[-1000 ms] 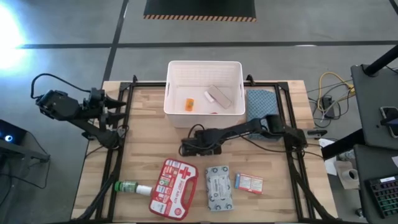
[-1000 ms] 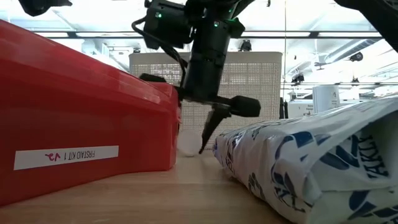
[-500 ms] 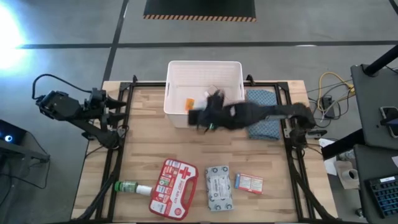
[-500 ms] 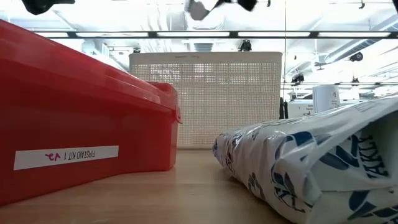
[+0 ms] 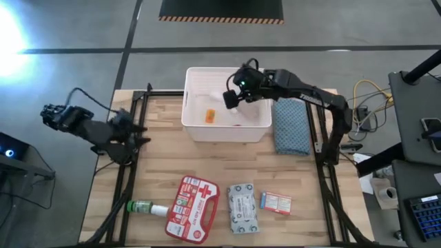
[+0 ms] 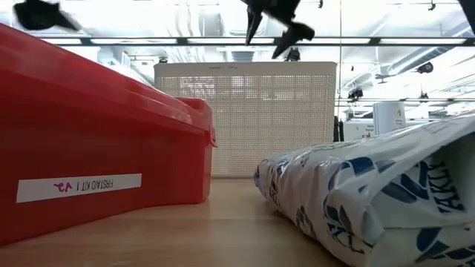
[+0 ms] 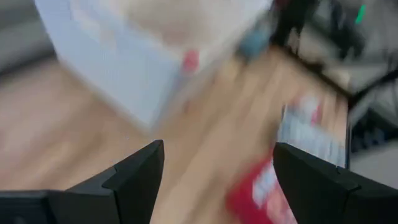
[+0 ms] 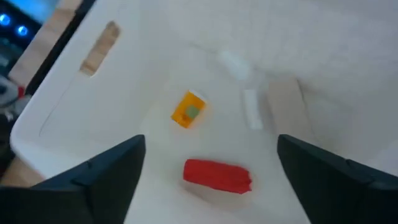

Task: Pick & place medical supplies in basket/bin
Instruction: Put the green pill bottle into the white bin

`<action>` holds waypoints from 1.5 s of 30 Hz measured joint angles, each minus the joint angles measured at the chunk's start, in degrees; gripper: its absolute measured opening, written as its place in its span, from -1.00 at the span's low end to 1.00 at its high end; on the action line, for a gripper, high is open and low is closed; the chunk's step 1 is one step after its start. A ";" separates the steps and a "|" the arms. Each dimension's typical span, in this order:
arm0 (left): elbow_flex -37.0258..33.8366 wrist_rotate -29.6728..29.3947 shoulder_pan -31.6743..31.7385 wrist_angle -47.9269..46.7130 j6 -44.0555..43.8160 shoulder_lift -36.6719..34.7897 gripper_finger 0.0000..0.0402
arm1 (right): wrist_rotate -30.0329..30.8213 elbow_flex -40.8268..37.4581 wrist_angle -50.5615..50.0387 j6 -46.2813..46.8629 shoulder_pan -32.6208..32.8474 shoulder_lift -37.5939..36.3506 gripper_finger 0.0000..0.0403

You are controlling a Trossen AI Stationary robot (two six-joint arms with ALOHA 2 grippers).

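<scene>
Pale wooden surface [image 5: 158,162]; right tool [image 5: 231,100], moved up from it, now spread empty over white rectangular plastic tub [image 5: 196,129]; small white roll dropped beneath, beside orange piece [image 8: 188,109]; red first-aid case [image 5: 191,209] next; left tool [image 7: 214,180] spread, moving.

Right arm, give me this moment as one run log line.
right tool: open, above white bin | in bin: orange piece, red item | left tool: open, table's left edge

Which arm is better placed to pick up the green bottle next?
Probably left: the green bottle lies on its side of the table, and the left gripper is open, while the right gripper hangs over the white plastic tub.
</scene>
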 joint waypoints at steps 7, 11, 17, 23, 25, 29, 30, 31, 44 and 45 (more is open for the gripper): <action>-4.63 28.91 -0.03 -6.77 9.84 4.72 0.39 | 5.98 -0.06 -0.41 -13.59 9.78 -2.14 0.90; -9.90 39.09 -0.08 -5.95 18.98 8.47 0.39 | 6.40 -0.29 -0.42 -19.41 16.70 -1.12 0.91; -14.24 42.82 -4.02 1.21 27.07 13.15 0.39 | 9.18 -1.06 -0.43 -15.14 24.94 0.19 0.91; -13.16 43.64 -14.77 1.46 19.58 17.28 0.39 | 10.44 -4.56 -1.69 -4.73 29.12 0.34 0.91; -12.99 41.51 -18.99 2.57 13.62 18.84 0.39 | 10.48 -6.61 -1.72 -2.65 29.88 0.34 0.91; -13.53 36.55 -27.84 6.90 1.19 22.08 0.39 | 10.44 -10.70 -0.82 -0.24 30.37 0.34 0.91; -13.69 35.45 -30.12 7.28 -1.69 23.12 0.39 | 10.42 -11.79 0.14 0.43 30.37 0.34 0.91; -13.76 34.83 -32.20 8.03 -4.19 24.17 0.39 | 10.44 -12.59 0.70 1.25 30.37 0.36 0.91; -12.87 29.16 -44.01 17.06 -18.65 44.24 0.39 | 10.29 -14.53 1.45 4.17 29.92 0.36 0.91; -12.88 28.92 -44.01 17.07 -18.66 45.58 0.39 | 10.24 -14.55 1.45 4.26 29.72 0.36 0.91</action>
